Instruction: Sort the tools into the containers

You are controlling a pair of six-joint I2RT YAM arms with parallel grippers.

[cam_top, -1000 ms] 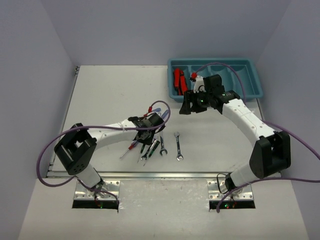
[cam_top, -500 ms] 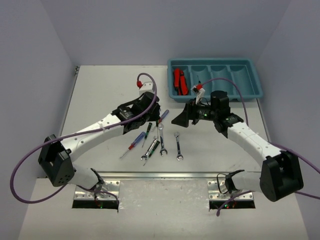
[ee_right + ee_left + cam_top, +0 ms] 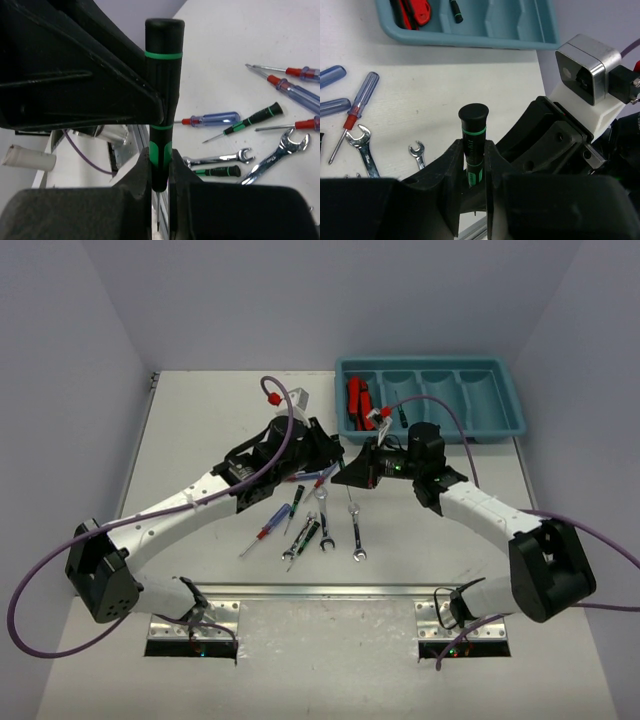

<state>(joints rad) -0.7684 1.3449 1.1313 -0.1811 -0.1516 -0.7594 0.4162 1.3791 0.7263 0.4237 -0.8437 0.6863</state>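
Observation:
A thin black-and-green screwdriver (image 3: 472, 135) is held above the table's middle between both grippers. My left gripper (image 3: 474, 150) is shut on its upper handle. My right gripper (image 3: 160, 160) is shut on the lower handle, and the tip (image 3: 158, 215) pokes out below. In the top view the two grippers (image 3: 342, 467) meet nose to nose. Red-and-black folding knives (image 3: 358, 402) lie in the left compartment of the teal tray (image 3: 430, 365). A black-and-green screwdriver (image 3: 455, 11) lies in the compartment beside them.
More tools lie on the table below the grippers: a blue-handled screwdriver (image 3: 272, 522), another black-and-green screwdriver (image 3: 250, 120) and silver wrenches (image 3: 355, 530) (image 3: 323, 515). The tray stands at the back right. Purple cables loop over both arms.

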